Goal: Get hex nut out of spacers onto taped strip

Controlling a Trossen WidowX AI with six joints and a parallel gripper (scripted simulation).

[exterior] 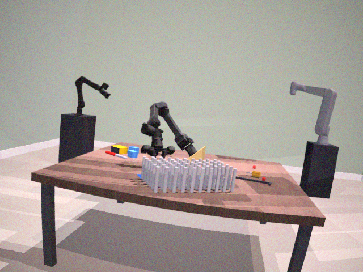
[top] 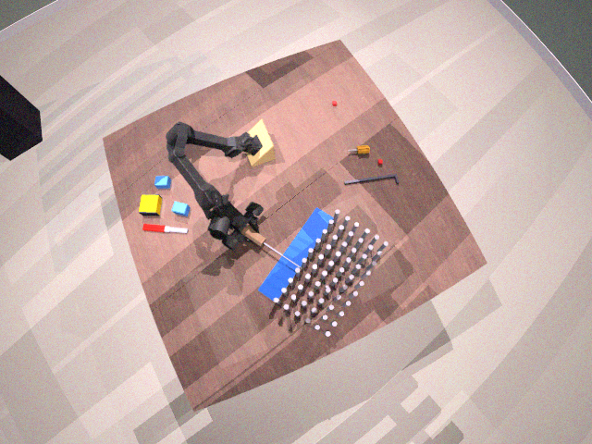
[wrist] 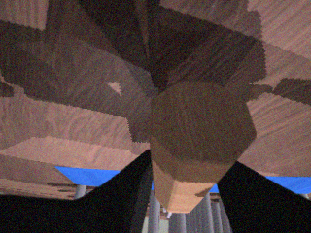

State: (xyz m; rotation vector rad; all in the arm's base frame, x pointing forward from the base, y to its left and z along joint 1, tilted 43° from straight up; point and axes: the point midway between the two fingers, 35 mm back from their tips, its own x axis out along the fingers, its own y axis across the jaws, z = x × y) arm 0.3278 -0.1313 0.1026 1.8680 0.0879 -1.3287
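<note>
My gripper (top: 246,233) (exterior: 159,154) (wrist: 183,157) is shut on the wooden handle (top: 255,236) (wrist: 201,131) of a tool. The tool's thin metal shaft (top: 279,252) points over the blue taped strip (top: 309,235) (exterior: 139,176) (wrist: 87,176) toward the spacers. Seen from above, its far end meets the front row; whether it reaches between spacers, and its height, cannot be told. The metal spacers (top: 325,273) (exterior: 191,179) stand upright in a dense field beyond the strip. The hex nut cannot be made out in any view.
A black hooked rod (top: 370,179) (exterior: 253,179), an orange-handled tool (top: 363,149) (exterior: 256,174) and small red cubes lie beyond one end of the field. A yellow wedge (top: 267,148) is by the arm. Blue blocks (top: 180,208), a yellow block (top: 150,204) and a red-and-white tool (top: 154,228) lie behind the gripper.
</note>
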